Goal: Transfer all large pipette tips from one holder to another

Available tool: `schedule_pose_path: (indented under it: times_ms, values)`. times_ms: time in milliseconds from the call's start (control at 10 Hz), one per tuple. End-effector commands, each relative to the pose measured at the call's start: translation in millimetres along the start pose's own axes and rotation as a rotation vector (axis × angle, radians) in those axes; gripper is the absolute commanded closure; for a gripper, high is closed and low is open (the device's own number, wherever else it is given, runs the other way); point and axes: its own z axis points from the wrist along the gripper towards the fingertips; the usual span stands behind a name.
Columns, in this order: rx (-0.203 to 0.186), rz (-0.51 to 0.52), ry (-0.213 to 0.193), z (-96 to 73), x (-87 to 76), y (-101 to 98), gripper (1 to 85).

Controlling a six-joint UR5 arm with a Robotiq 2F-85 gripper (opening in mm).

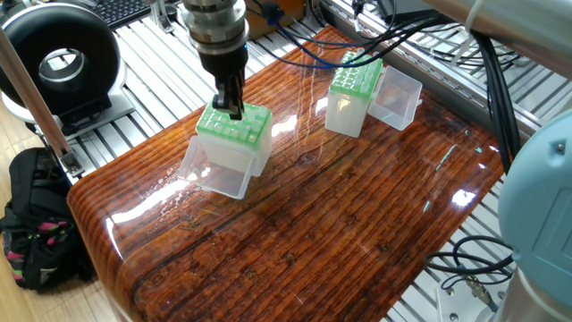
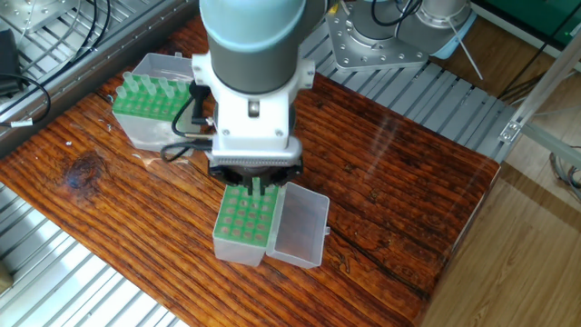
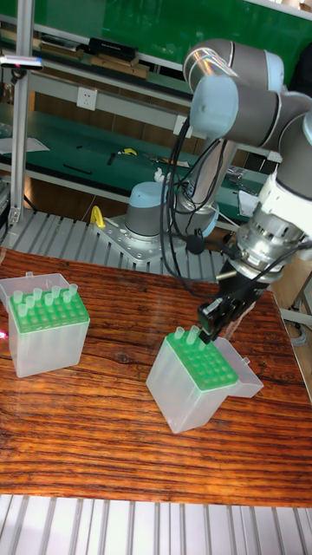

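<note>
Near box tipped under the gripper

The gripper (image 3: 208,328) is set at the green top of the near box (image 1: 225,150), which is tilted; whether its fingers are clamped cannot be told. Large pipette tips (image 3: 39,299) are seen standing in the far box (image 3: 45,336).

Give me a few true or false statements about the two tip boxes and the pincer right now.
1. The tip box under the pincer stands flat on the table. False: the nearer tip box is tilted.
2. The farther tip box holds several pipette tips. True.
3. The nearer box's clear lid hangs open. True.
4. The pincer hovers over the farther box. False: it is at the nearer box's green top.
5. The two boxes touch. False: bare wooden table lies between them.
</note>
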Motion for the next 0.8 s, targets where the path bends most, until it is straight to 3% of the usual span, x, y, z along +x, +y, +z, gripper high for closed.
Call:
schedule_pose_path:
  times_ms: [0,700]
  values:
    - [-0.019,0.007,-0.013,-27.2,-1.8,-3.7,72.0]
    - [-0.07,0.003,-0.011,-70.5,2.3,-3.1,72.0]
